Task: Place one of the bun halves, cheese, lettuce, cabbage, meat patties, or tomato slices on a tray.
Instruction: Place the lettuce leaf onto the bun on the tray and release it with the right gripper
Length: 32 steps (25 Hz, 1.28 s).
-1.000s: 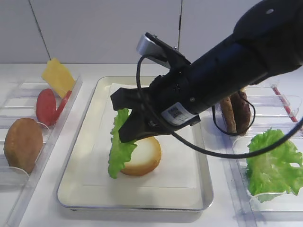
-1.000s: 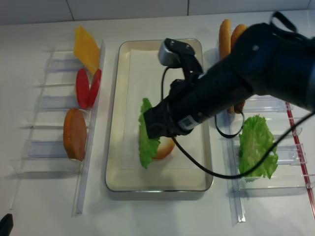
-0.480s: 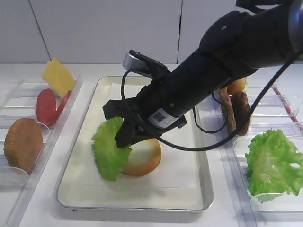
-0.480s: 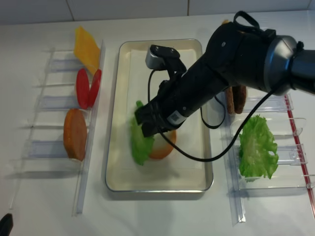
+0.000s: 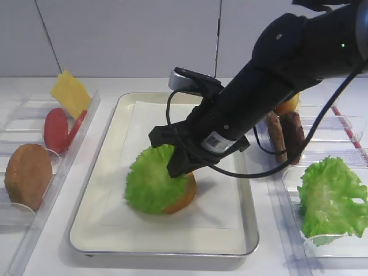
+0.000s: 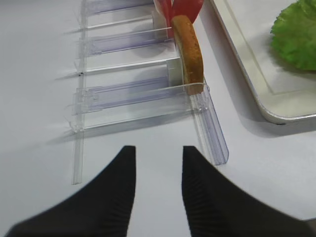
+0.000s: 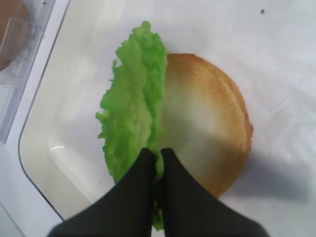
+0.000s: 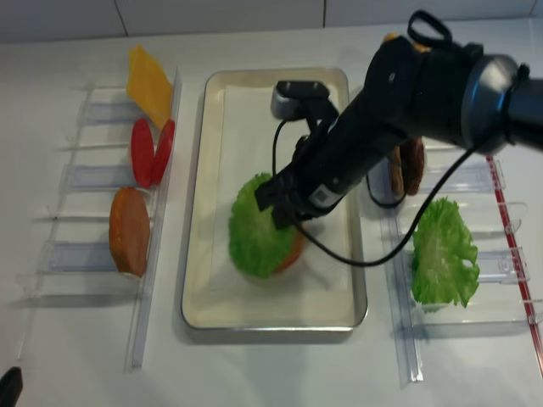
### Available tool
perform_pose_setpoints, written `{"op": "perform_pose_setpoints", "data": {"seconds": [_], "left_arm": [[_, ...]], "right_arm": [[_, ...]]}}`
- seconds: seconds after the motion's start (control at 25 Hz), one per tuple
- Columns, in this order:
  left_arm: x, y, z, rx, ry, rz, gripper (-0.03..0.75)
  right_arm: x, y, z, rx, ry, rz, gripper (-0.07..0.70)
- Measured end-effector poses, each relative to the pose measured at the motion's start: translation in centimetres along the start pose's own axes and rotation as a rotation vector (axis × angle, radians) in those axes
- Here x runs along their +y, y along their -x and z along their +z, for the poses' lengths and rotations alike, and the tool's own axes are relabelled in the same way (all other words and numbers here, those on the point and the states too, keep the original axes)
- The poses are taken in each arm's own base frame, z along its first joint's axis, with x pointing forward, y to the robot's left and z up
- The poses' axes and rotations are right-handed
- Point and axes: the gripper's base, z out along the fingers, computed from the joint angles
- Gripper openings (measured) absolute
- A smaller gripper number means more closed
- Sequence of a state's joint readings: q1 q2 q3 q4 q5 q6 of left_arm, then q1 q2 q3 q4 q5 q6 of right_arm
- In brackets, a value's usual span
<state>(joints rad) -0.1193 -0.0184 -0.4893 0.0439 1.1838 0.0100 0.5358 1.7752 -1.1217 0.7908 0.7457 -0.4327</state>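
Note:
My right gripper [image 7: 158, 154] is shut on the edge of the round frilly lettuce [image 7: 134, 113]. The leaf leans over a golden bun half [image 7: 210, 123] that lies on the cream tray [image 5: 103, 213]. From above, the lettuce [image 8: 254, 237] covers most of that bun [image 8: 294, 252], and the right gripper [image 8: 282, 222] is low over them. My left gripper [image 6: 158, 153] hangs open over bare table beside the left bins, holding nothing.
The left clear bins hold cheese [image 5: 71, 93], tomato slices [image 5: 56, 129] and another bun half [image 5: 27, 175]. The right bins hold meat patties [image 5: 287, 135] and the lumpy cabbage leaf [image 5: 330, 198]. My right arm spans the tray's right side.
The lettuce hung upright left of the bun; it now leans over the bun. My right gripper has swung and lowered with it. The left gripper has not moved.

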Motion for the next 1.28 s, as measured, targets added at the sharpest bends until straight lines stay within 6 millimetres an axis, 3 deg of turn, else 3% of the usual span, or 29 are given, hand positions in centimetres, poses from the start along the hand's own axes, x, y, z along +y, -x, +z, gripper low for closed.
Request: {"op": "perform_pose_setpoints", "data": {"seconds": [0.88,1.28], "left_arm": [[0.01,0.00,0.00,0.000,0.001,0.001,0.215],[0.01,0.00,0.00,0.000,0.001,0.001,0.215]], "right_arm": [[-0.80,-0.22,-0.13,0.028,-0.068,0.014,0.057],[-0.77,-0.34,-0.13,0.041,-0.064,0.020,0.349]]}}
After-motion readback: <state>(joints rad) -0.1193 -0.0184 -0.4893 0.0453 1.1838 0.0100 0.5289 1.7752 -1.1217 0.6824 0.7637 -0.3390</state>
